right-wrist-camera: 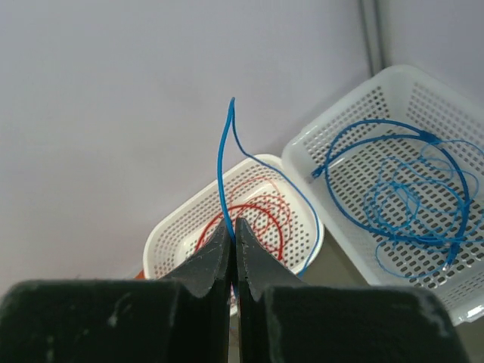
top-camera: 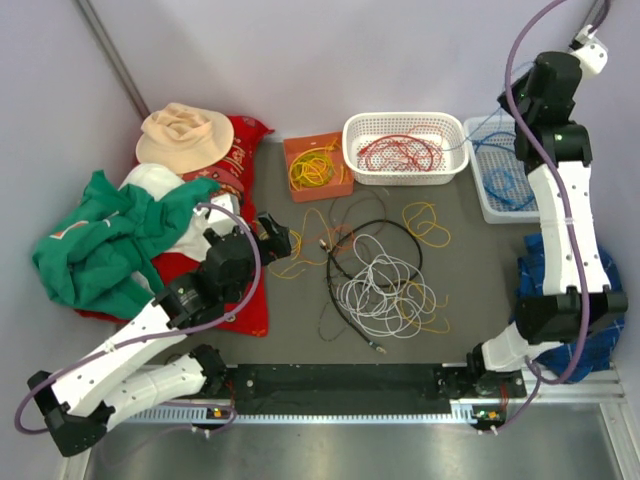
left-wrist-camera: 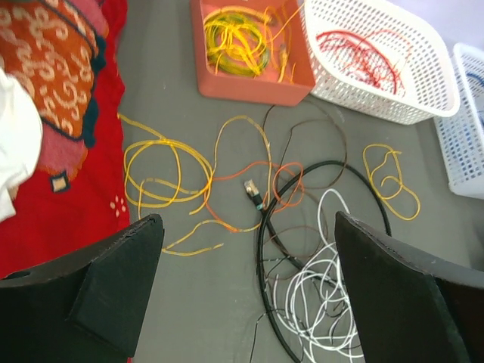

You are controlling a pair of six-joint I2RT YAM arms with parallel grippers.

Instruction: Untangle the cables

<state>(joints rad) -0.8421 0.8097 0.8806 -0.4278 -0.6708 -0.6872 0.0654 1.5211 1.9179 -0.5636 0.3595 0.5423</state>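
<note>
While the right gripper [right-wrist-camera: 234, 224] sat pinched shut on a thin blue cable [right-wrist-camera: 221, 162] at the upper right of the top view, the left gripper [left-wrist-camera: 248, 219] hung wide open at centre left with nothing between its fingers, facing the tangle mid-table. The blue cable rose from the fingertips, arched, and dropped past the white basket [top-camera: 405, 117] holding red cables [top-camera: 400, 153]. More blue cables [right-wrist-camera: 393, 197] lay looped in the white tray [right-wrist-camera: 454, 106], far right. Yellow cables [top-camera: 315, 170] were coiled in the orange box [top-camera: 296, 150], top centre. On the grey table [top-camera: 300, 330] at frame centre, a white coil [top-camera: 385, 285] overlapped a black cable [left-wrist-camera: 340, 165]. Loose yellow strands [left-wrist-camera: 155, 170] and an orange strand [left-wrist-camera: 240, 172] lay left of it.
</note>
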